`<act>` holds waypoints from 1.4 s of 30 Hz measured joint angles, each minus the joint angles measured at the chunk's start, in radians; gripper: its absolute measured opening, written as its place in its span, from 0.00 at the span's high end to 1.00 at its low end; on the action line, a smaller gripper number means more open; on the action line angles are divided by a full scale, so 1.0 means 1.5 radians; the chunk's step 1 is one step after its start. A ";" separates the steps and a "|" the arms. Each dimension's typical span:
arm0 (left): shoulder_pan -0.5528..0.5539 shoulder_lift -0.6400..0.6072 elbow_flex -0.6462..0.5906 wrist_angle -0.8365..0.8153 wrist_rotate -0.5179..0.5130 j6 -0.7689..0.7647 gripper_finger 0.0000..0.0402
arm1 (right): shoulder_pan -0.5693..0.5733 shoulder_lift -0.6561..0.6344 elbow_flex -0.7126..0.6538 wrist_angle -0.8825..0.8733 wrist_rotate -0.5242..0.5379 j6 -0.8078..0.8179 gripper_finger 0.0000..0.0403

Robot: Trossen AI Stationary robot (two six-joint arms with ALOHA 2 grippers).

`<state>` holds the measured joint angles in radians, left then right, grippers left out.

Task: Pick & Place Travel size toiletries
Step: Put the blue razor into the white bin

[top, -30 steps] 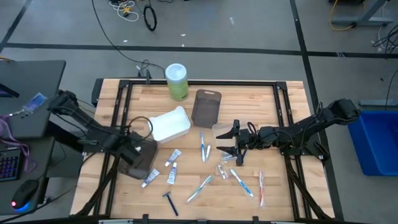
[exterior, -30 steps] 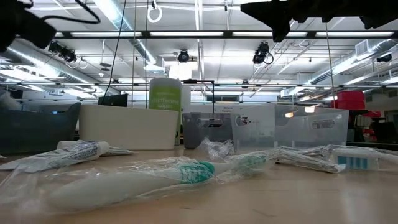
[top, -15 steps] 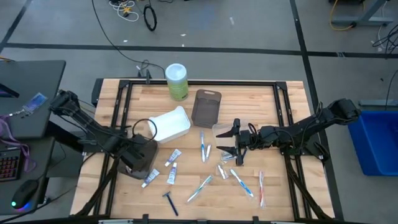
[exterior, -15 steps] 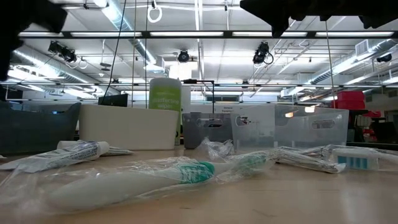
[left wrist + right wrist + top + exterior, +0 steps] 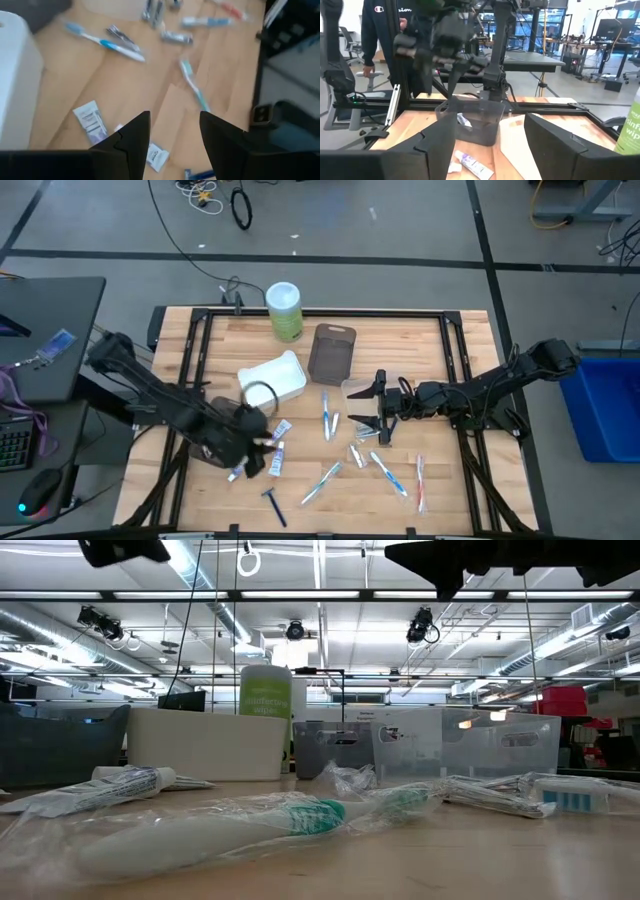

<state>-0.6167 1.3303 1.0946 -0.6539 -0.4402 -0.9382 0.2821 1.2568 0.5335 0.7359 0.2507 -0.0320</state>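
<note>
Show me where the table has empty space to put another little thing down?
Bare wood lies along the far edge, between the tall green canister and the table's right corner, beyond the brown tray. Another bare strip runs right of the red-tipped toothbrush. The near middle is crowded: wrapped toothbrushes, white mini tubes, a razor, with the left pincer over it.

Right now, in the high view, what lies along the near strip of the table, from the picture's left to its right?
Mini tube → dark razor → pale blue toothbrush → blue-white toothbrush → red-white toothbrush.
</note>
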 joint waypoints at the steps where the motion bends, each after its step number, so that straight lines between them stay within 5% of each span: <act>1: 0.004 0.020 0.000 0.008 0.010 0.006 0.55 | 0.000 0.000 0.000 -0.001 0.000 0.004 0.40; 4: 0.015 0.075 0.000 0.029 0.055 0.028 0.55 | 0.000 0.000 0.000 -0.010 0.000 0.006 0.41; 16: -0.030 0.268 0.000 0.116 0.246 0.373 0.55 | 0.000 0.000 0.000 -0.030 0.000 0.006 0.44; 33: -0.097 0.326 0.000 0.224 0.227 0.529 0.55 | 0.000 0.000 0.000 -0.036 0.000 0.006 0.43; 42: -0.099 0.338 0.001 0.264 0.237 0.511 0.55 | 0.000 0.000 0.000 -0.036 0.000 0.003 0.46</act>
<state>-0.7658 1.8366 1.0958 -0.2574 -0.0853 -0.1718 0.2821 1.2564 0.5335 0.6823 0.2508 -0.0279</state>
